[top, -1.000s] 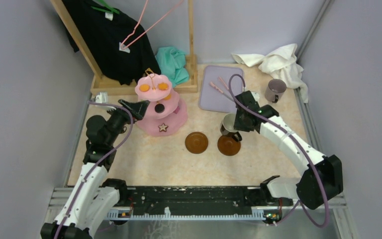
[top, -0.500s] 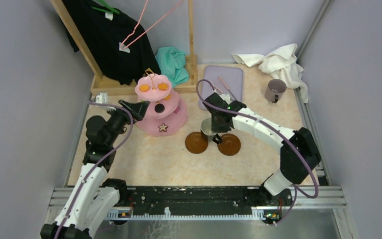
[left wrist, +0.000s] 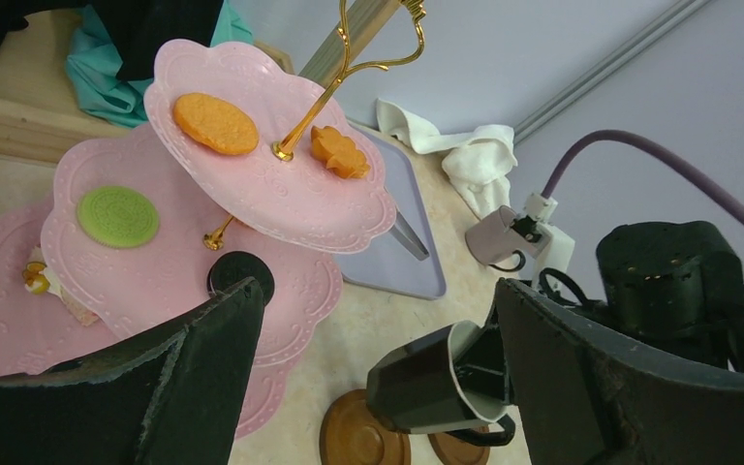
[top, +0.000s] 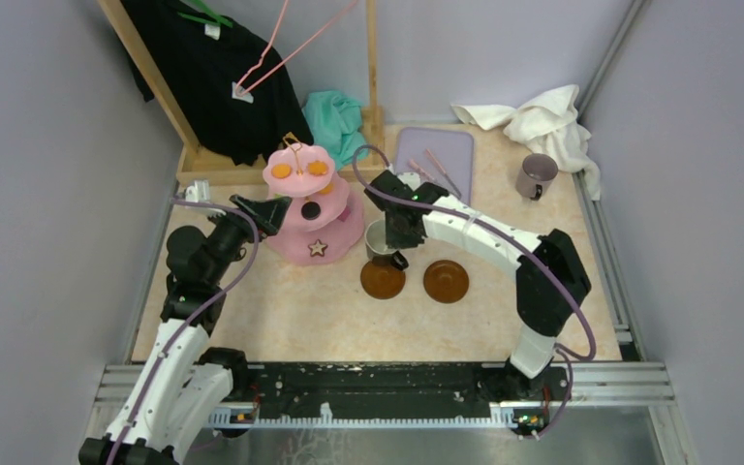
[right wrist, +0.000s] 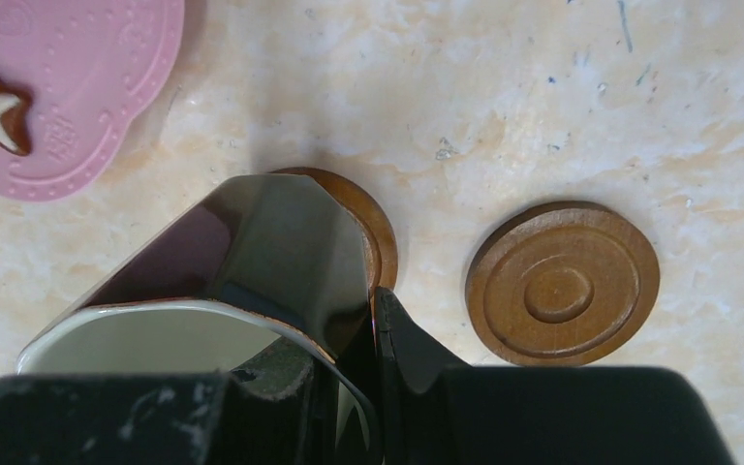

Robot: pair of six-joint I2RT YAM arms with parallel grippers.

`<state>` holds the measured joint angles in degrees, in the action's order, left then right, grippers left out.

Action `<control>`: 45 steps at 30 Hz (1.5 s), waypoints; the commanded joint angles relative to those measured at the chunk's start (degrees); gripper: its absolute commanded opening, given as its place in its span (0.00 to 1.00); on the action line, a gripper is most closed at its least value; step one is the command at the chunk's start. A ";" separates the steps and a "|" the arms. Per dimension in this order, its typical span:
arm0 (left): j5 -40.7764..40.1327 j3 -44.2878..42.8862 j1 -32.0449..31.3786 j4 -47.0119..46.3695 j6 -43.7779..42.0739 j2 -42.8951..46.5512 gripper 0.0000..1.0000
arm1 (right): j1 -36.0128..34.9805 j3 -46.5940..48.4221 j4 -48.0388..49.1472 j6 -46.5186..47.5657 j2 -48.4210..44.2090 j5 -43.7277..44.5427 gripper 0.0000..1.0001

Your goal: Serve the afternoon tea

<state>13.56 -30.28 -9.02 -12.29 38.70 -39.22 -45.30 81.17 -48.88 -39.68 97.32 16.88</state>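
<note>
No legible text, brand or number anywhere; white tag (top: 242, 94) on the black garment (top: 199, 73) illegibly small

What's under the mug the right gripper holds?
A brown saucer. Only its far rim shows past the mug; the rest is covered. Whether the mug touches it cannot be told.

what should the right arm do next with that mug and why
Probably lower it straight down. The right hand grips the mug by its rim, and it hangs over the saucer nearer the pink stand, covering most of it in the wrist view but seemingly not resting on it yet.
</note>
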 commanded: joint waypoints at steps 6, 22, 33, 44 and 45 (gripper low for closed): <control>0.41 -0.83 -0.38 -0.01 -1.26 0.69 0.95 | -2.99 4.10 -2.00 -1.96 1.65 1.26 0.00; 0.59 -0.67 -0.39 0.01 -1.35 0.64 0.95 | -4.29 1.35 -0.75 -3.08 2.51 -0.30 0.00; 0.58 -0.44 -0.39 0.06 -1.33 0.73 0.95 | -4.27 -0.61 0.27 -3.12 3.90 -0.99 0.00; 0.62 -0.48 -0.39 -0.09 -1.35 0.49 0.95 | -4.32 -1.79 1.48 -2.95 5.29 -2.26 0.00; 0.64 -0.48 -0.40 -0.16 -1.28 0.44 0.95 | -4.28 -1.91 1.59 -2.95 5.38 -2.39 0.00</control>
<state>13.56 -30.28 -9.02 -11.55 38.63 -39.16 -48.99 79.09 -50.70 -42.11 102.35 15.49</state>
